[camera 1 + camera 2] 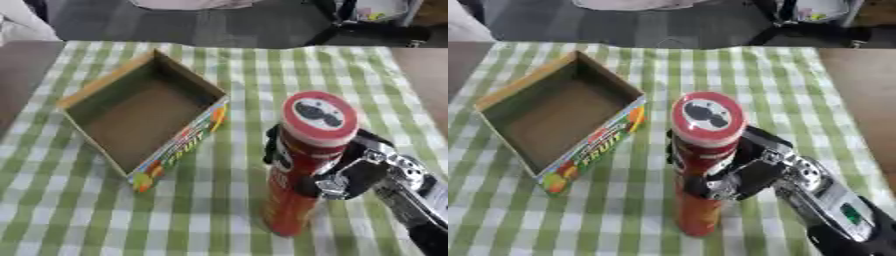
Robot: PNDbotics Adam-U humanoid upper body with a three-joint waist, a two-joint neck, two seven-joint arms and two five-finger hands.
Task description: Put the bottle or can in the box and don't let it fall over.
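A tall red can with a red and white lid stands upright on the green checked cloth, right of the middle. My right hand comes in from the lower right, its fingers and thumb curled round the can's upper half. The open cardboard box, brown inside with a colourful fruit print on its near wall, lies to the left of the can and is empty. My left hand shows in neither view.
The green and white checked cloth covers the table, with brown tabletop showing at both sides. Dark floor and chair legs lie beyond the far edge.
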